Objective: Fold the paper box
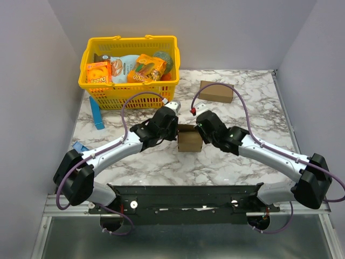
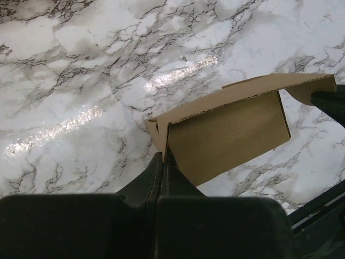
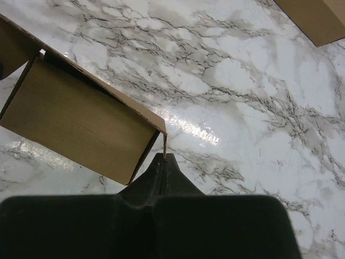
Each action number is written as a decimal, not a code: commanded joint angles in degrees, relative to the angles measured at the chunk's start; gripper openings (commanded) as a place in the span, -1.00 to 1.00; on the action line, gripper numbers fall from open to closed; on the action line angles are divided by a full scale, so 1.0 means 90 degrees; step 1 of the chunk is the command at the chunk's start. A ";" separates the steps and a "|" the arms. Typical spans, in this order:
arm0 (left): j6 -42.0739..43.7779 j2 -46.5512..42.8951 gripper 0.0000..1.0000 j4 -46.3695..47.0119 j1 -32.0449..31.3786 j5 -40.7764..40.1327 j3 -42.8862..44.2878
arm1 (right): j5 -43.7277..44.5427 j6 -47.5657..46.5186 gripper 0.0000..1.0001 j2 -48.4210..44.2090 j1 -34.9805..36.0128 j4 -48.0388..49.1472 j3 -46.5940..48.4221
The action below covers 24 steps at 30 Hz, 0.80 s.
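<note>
The paper box [image 1: 189, 140], a small brown squarish carton, sits at the table's middle between both arms. My left gripper [image 1: 173, 128] is at its left side. In the left wrist view the gripper [image 2: 163, 157] is shut, with the thin edge of a side flap of the box [image 2: 232, 129] running down between its fingertips. My right gripper [image 1: 202, 129] is at the box's right side. In the right wrist view this gripper [image 3: 165, 157] is shut on the thin edge of a flap hanging from the box [image 3: 75, 116]. The box's top looks partly open.
A yellow basket [image 1: 129, 96] with orange snack boxes and packets stands at the back left. A longer brown carton [image 1: 216, 91] [image 3: 318, 19] lies at the back right. A blue strip [image 1: 97, 114] lies in front of the basket, and another blue piece [image 1: 81, 147] by the left arm.
</note>
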 commanded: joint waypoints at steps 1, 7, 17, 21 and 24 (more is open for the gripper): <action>-0.0454 0.0012 -1.00 0.0417 -0.0167 -0.0026 -0.0126 | 0.0084 0.0181 -0.99 0.0048 0.0106 -0.0034 0.0057; -0.0815 0.0061 -1.00 0.0602 -0.0225 -0.0075 -0.0204 | 0.0123 0.0221 -0.99 0.0078 0.0125 -0.0024 0.0047; -0.1401 0.0197 -1.00 0.0866 -0.0304 -0.0251 -0.0322 | 0.0250 0.0269 -0.99 -0.0059 0.0223 0.0064 -0.0128; -0.1489 0.0285 -1.00 0.0973 -0.0323 -0.0231 -0.0312 | 0.0260 0.0279 -0.99 -0.0040 0.0242 0.0093 -0.0138; -0.1538 0.0334 -1.00 0.0964 -0.0343 -0.0261 -0.0322 | 0.0299 0.0279 -0.99 -0.0040 0.0233 0.0083 -0.0167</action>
